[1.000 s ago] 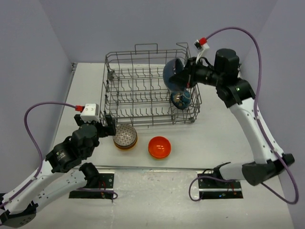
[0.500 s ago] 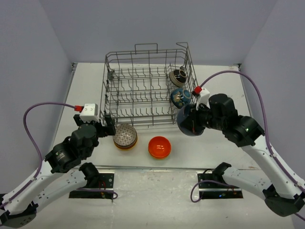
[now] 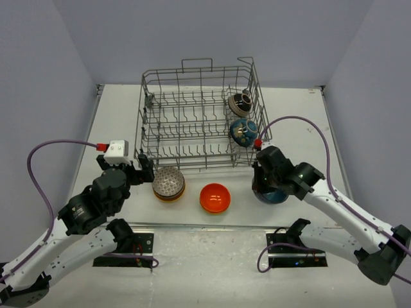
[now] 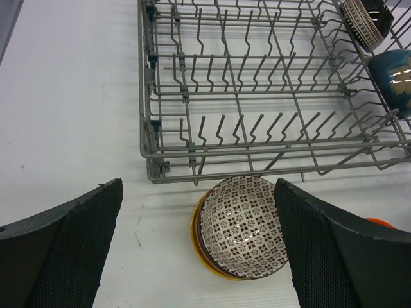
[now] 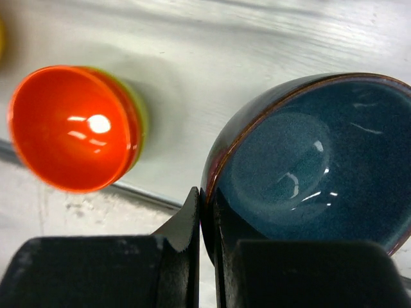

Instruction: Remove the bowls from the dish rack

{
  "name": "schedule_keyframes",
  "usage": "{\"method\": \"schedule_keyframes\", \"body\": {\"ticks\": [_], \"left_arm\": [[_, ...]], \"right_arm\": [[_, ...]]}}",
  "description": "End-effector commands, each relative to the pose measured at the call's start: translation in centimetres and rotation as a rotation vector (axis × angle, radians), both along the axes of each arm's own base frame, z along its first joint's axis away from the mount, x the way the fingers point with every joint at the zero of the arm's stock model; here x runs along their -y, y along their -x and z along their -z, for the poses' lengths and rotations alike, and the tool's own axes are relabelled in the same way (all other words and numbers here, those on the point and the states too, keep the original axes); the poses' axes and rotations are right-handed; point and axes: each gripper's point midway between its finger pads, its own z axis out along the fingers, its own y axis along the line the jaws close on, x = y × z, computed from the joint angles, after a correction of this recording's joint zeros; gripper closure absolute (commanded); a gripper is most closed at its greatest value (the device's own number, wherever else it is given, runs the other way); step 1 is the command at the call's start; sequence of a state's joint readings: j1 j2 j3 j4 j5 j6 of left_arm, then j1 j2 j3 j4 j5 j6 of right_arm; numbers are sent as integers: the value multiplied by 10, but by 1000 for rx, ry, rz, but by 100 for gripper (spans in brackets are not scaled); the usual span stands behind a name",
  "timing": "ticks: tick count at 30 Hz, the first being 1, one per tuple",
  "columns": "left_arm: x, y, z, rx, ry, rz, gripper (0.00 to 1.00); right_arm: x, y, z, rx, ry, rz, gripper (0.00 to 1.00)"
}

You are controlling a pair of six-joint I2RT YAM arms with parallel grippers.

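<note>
Right gripper (image 5: 205,215) is clamping the blue bowl (image 5: 302,160) by its left rim, the side toward the orange bowl (image 5: 67,125). The blue one is hanging low over the table (image 5: 225,38), right of the orange, apart from it. Left gripper (image 4: 200,240) is hovering wide open, well left, by the dish rack (image 3: 192,122).

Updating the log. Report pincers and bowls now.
Right pincer shut on blue bowl, near orange bowl. Left pincer open, empty. Patterned teal bowl, striped dark bowl in dish rack. Nothing blocking.

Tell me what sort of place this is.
Probably a robot test cell, not a kitchen: a white table boxed in by bare walls, a cabled left arm and right arm bolted at its near edge, and a dish rack set out as a prop.
</note>
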State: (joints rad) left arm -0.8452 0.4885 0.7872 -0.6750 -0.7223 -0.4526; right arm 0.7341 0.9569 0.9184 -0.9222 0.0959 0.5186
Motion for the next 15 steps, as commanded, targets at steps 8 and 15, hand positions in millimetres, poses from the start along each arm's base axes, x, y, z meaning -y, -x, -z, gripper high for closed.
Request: {"method": "schedule_keyframes", "body": {"ticks": [8,15], "left_arm": [[-2,-2,-4,16,9,-20,0],[-2,-3,-2,12,4,-20,0]], "right_arm": [[5,-19,56,-9,127,200,100],[-21,-5,74,-42,142,158,100]]}}
